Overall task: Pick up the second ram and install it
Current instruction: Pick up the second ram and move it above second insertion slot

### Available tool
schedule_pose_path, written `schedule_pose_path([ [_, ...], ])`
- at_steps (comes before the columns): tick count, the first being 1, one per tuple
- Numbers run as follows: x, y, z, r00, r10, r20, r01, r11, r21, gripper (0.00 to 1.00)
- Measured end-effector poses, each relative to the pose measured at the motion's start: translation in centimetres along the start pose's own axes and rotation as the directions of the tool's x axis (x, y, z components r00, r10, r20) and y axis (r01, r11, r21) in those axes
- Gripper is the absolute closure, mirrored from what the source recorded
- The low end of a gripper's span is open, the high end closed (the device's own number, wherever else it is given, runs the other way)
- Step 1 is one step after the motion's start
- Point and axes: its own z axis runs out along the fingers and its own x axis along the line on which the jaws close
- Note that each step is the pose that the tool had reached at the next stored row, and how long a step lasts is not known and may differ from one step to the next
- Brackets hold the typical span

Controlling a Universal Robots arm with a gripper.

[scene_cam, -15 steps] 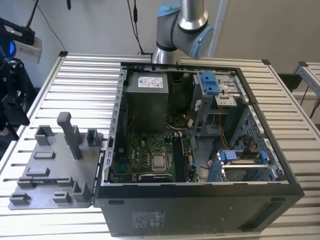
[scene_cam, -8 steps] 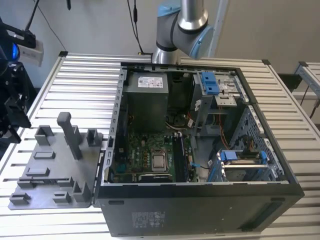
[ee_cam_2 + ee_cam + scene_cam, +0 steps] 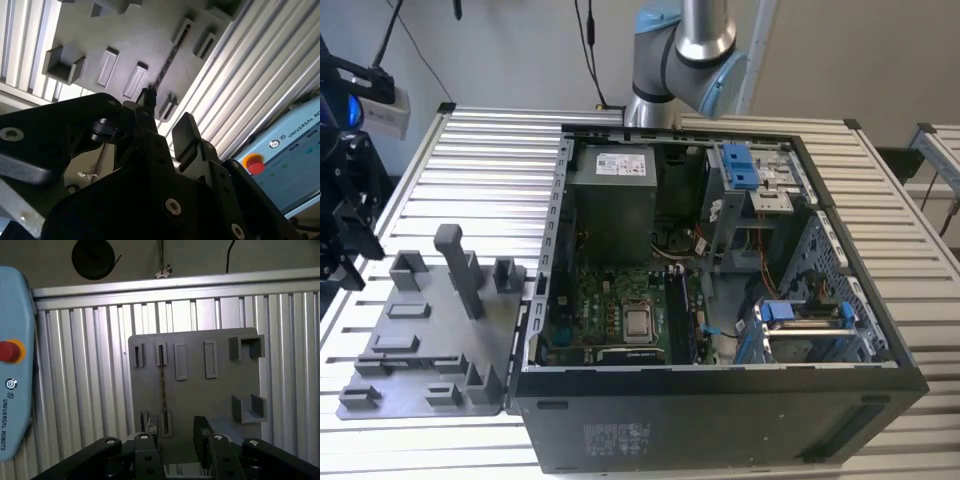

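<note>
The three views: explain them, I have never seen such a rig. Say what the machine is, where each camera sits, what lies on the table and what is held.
The machine is one robot arm standing behind an open computer case on a slatted table. The exterior view, from a camera off the arm, shows the case with its green motherboard and, at the exterior view's left, a grey holder tray. Both wrist views come from cameras on the arm and look past the gripper at that tray. The second ram, a thin dark stick, stands on edge in the tray's slots. The gripper is open near it and holds nothing.
</note>
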Motion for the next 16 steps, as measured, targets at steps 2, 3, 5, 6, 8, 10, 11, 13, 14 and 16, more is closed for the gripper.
schedule_pose_path([
  [2,0.00,-0.01,0.36,1.0000,-0.007,-0.0001,0.007,1.0000,0.0003,0.58],
  [3,0.00,-0.01,0.53,0.9999,-0.014,-0.0002,0.014,0.9999,0.0006,0.58],
  [5,0.01,-0.02,0.86,0.9995,-0.030,-0.0004,0.030,0.9995,0.0011,0.58],
  [6,0.02,-0.02,1.02,0.9993,-0.038,-0.0005,0.038,0.9993,0.0013,0.58],
  [8,0.06,-0.03,1.36,0.9987,-0.051,-0.0006,0.051,0.9987,0.0017,0.58],
  [10,0.07,-0.04,1.67,0.9982,-0.060,-0.0007,0.060,0.9982,0.0023,0.58],
  [11,0.07,-0.04,1.82,0.9981,-0.062,-0.0007,0.062,0.9981,0.0024,0.58],
  [13,0.07,-0.04,2.07,0.9980,-0.063,-0.0007,0.063,0.9980,0.0027,0.58],
  [14,0.08,-0.05,2.19,0.9980,-0.064,-0.0007,0.064,0.9980,0.0028,0.58],
  [16,0.08,-0.05,2.51,0.9979,-0.065,-0.0008,0.065,0.9979,0.0028,0.58],
])
